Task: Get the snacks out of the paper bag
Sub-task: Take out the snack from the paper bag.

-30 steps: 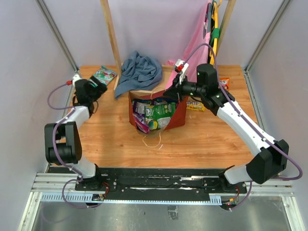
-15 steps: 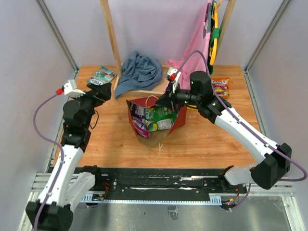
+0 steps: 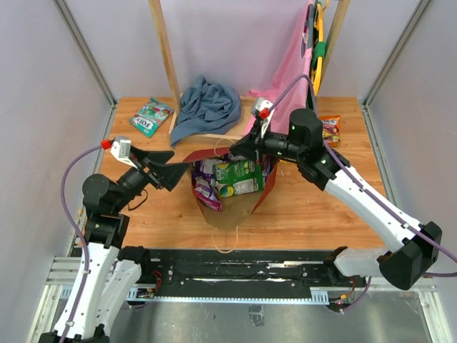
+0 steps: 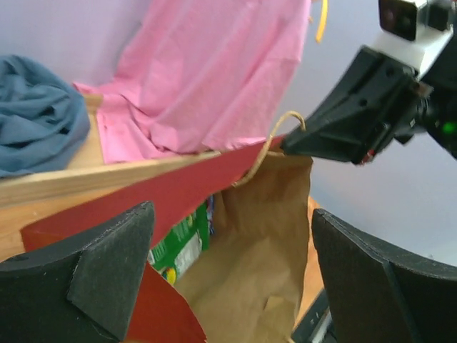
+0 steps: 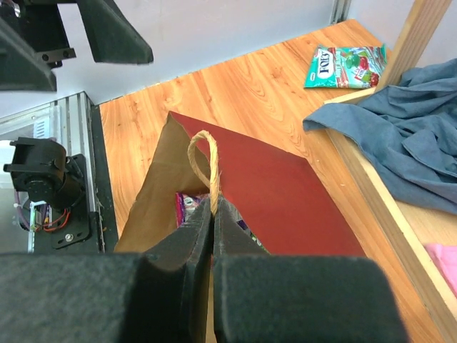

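Paper bag [image 3: 232, 211], handle [image 5: 213, 180] in right tool [image 3: 233, 152] (clamped), left tool [image 3: 180, 161] wide

even bright light, soft shadows; near pincer pads blurred.

The left arm [image 3: 95, 251] and right arm [image 3: 360, 194] have white links, black joints and purple cables [image 3: 66, 187]. The left hand [image 3: 173, 165] and right hand [image 3: 235, 150] are black, each beside a white, red-capped camera [image 3: 120, 148].
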### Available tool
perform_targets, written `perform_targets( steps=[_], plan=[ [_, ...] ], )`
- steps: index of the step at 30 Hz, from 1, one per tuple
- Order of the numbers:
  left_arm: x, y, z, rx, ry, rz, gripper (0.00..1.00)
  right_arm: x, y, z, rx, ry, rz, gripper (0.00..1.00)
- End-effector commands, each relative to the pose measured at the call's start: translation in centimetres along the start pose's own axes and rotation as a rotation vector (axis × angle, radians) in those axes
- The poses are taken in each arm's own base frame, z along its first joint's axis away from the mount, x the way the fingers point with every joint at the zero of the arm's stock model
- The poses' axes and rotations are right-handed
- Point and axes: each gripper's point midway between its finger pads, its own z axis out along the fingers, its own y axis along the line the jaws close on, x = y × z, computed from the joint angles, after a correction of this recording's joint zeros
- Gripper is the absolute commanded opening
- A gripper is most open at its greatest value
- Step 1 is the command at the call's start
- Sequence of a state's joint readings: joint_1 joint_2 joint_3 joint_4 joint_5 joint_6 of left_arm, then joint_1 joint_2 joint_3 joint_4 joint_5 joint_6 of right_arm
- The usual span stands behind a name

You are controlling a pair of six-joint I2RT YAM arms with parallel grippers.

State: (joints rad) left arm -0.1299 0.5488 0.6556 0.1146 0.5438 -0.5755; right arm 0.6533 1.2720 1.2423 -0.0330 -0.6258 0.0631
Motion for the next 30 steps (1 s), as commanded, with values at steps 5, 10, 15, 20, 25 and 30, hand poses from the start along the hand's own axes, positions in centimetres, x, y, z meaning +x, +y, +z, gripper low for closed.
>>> perform_targets(
  steps=[5, 10, 15, 20, 25, 30],
  plan=[
    [6.1, -4.0, -1.4, 0.223, 0.235, 0.017, 0.94, -1.5, 2.6, 0.6, -0.053, -0.036, -0.045, 0.01],
    [9.1, -4.3, -0.2, 0.144, 0.34, 0.01, 0.89, -0.9, 2.8, 1.0, -0.054, -0.044, -0.039, 0.01],
    [13.1, -5.3, 0.4, 0.095, 0.46, 0.017, 0.85, -0.3, 1.5, 1.1, 0.017, -0.03, -0.033, 0.01],
    [15.8, -6.6, 1.2, 0.104, 0.487, 0.007, 0.86, 0.4, -0.1, 1.0, 0.108, -0.011, -0.019, 0.01],
    [19.3, -7.3, 2.7, -0.03, 0.534, 0.13, 0.86, 0.4, -0.6, 0.7, 0.145, -0.015, -0.015, 0.01],
    [21.2, -9.9, 3.8, -0.115, 0.536, 0.306, 0.86, 0.6, -1.3, 0.3, 0.194, -0.016, -0.012, 0.01]
  ],
)
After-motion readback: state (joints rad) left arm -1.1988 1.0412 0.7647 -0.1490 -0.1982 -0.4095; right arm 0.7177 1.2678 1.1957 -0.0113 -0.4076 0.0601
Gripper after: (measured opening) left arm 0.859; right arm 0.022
